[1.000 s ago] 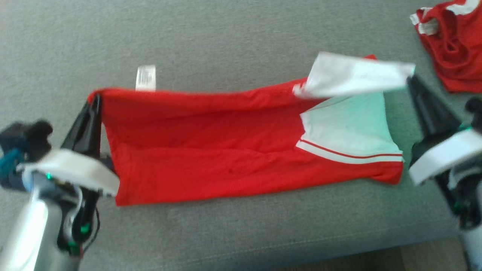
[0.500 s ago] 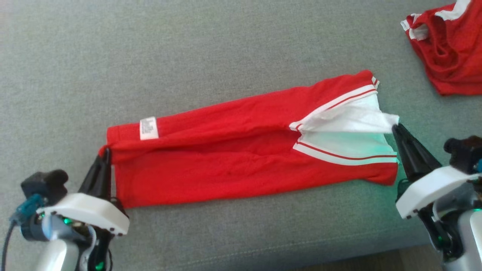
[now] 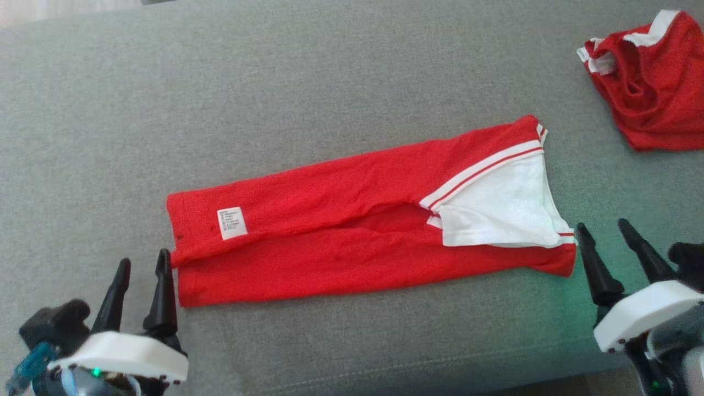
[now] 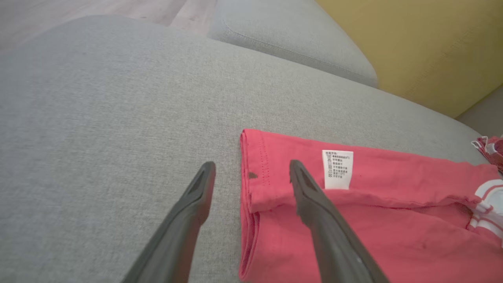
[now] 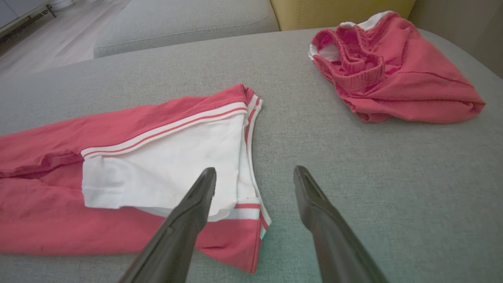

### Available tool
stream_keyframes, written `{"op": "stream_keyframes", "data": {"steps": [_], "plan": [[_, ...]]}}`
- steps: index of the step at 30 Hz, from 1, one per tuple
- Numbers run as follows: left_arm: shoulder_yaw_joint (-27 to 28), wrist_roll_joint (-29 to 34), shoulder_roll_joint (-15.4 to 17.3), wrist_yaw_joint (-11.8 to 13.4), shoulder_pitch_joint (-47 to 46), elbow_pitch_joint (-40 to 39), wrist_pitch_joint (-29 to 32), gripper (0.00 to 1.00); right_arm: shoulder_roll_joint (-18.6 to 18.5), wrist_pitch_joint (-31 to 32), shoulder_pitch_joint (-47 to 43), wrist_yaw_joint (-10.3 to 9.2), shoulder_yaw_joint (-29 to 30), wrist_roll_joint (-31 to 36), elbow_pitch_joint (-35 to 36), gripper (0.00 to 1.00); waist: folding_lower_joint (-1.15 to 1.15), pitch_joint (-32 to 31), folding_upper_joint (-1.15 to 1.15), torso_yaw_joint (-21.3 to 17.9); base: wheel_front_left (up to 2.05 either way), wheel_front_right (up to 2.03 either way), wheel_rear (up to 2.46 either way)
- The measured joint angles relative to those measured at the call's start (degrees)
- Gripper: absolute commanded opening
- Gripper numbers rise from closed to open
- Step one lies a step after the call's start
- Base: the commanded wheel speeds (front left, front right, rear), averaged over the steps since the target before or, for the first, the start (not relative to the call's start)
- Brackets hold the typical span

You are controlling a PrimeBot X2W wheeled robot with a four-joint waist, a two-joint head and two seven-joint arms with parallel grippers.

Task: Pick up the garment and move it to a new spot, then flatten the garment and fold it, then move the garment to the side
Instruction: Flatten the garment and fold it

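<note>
Folded red shirt (image 3: 352,242) lies flat on grey sofa seat (image 3: 330,82).
It stretches between left gripper (image 3: 144,257) and right gripper (image 3: 599,224), both spread and empty; beyond the right jaws a crumpled red garment (image 3: 654,88), yellow panel (image 4: 412,39) behind.

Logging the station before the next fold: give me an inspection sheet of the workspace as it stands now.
Surface: grey fabric sofa seat.
Job's things: red garment lying flat as a long folded strip, care label facing up near its left end, white sleeve at its right end.
Clutter: crumpled red garment at the far right.
Grippers: left gripper open by the label end; right gripper open by the sleeve end; neither holds cloth.
Cables: blue connector at the left wrist.
Surroundings: yellow backrest, wooden floor.
</note>
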State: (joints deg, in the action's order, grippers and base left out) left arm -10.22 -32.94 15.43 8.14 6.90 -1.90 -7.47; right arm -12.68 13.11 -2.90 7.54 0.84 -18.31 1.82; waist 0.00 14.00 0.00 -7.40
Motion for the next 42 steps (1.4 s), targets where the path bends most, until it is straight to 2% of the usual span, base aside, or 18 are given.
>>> {"op": "stream_keyframes", "data": {"steps": [6,9,19,26,37,38,40,42], "plan": [[0.5,0.7,-1.0,1.5,1.2,-2.5,-3.3,1.00,0.3,0.8,-0.5,0.00,3.6,0.8,1.2,1.00,0.00,-1.8,0.00,1.1,0.00,0.00,0.00],[0.6,1.4,-1.7,2.0,1.2,-2.7,-4.0,1.00,0.3,2.8,0.8,0.00,3.4,1.2,-0.1,1.00,0.00,-2.6,0.00,1.7,0.00,0.00,0.00],[-0.1,2.2,-3.2,2.3,-0.2,-1.0,-5.3,1.00,-2.9,11.2,15.0,0.00,-1.1,1.8,-15.9,1.00,0.00,-3.0,0.00,4.8,0.00,0.00,0.00],[0.0,2.2,-3.5,2.3,-1.2,0.2,-5.8,1.00,-4.4,17.4,18.7,0.00,-3.4,0.7,-24.9,1.00,0.00,-2.4,0.00,7.9,0.00,0.00,0.00],[0.1,2.2,-4.0,2.2,-1.3,0.7,-6.3,1.00,-4.9,21.9,21.4,0.00,-4.0,-3.4,-27.8,1.00,0.00,-1.9,0.00,9.7,0.00,0.00,0.00],[0.1,2.2,-4.1,2.2,-1.3,0.7,-6.3,1.00,-5.2,22.2,21.4,0.00,-4.2,-3.7,-27.8,0.92,0.00,-1.9,0.00,9.6,0.00,0.00,0.00],[0.2,2.2,-4.1,2.2,-1.3,0.9,-6.3,1.00,-5.5,22.7,21.4,0.00,-4.9,-4.3,-27.6,0.48,0.00,-2.0,0.00,9.5,0.00,0.00,0.00],[0.2,2.2,-4.1,2.2,-1.3,1.1,-6.3,1.00,-5.7,22.7,21.4,0.00,-6.0,-4.4,-27.5,0.36,0.00,-1.9,0.00,9.2,0.00,0.00,0.00]]}}
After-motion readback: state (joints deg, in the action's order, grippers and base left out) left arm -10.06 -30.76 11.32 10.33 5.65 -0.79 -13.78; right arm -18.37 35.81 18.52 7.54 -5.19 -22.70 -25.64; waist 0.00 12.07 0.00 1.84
